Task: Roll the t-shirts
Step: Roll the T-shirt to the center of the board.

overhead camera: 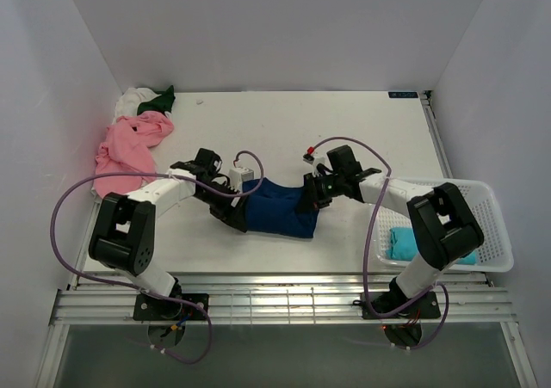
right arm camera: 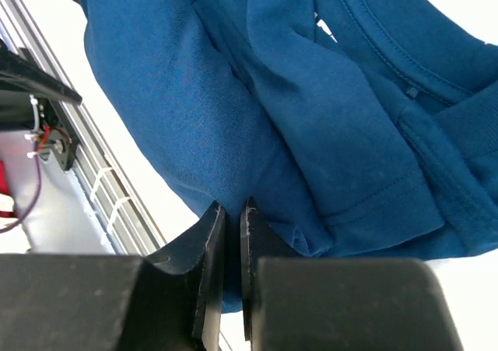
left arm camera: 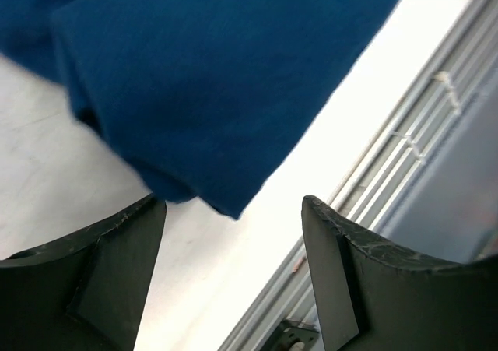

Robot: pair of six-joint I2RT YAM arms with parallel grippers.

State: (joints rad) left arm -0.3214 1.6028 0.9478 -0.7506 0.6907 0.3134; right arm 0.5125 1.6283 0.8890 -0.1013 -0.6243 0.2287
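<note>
The navy blue t-shirt (overhead camera: 280,207) lies folded and bunched on the table between both arms. My left gripper (overhead camera: 239,218) is at its left edge, open and empty; in the left wrist view the navy blue t-shirt (left arm camera: 210,78) hangs just beyond the fingers (left arm camera: 93,265). My right gripper (overhead camera: 308,200) is at its right edge, shut on a fold of the navy blue t-shirt (right arm camera: 257,94). A pink t-shirt (overhead camera: 125,151), a white t-shirt (overhead camera: 129,102) and a dark green t-shirt (overhead camera: 159,101) are heaped at the far left. A teal t-shirt (overhead camera: 401,242) lies in the basket.
A white mesh basket (overhead camera: 491,224) stands at the right near edge. A slatted metal rail (overhead camera: 275,302) runs along the table's near edge. White walls close in the left, back and right sides.
</note>
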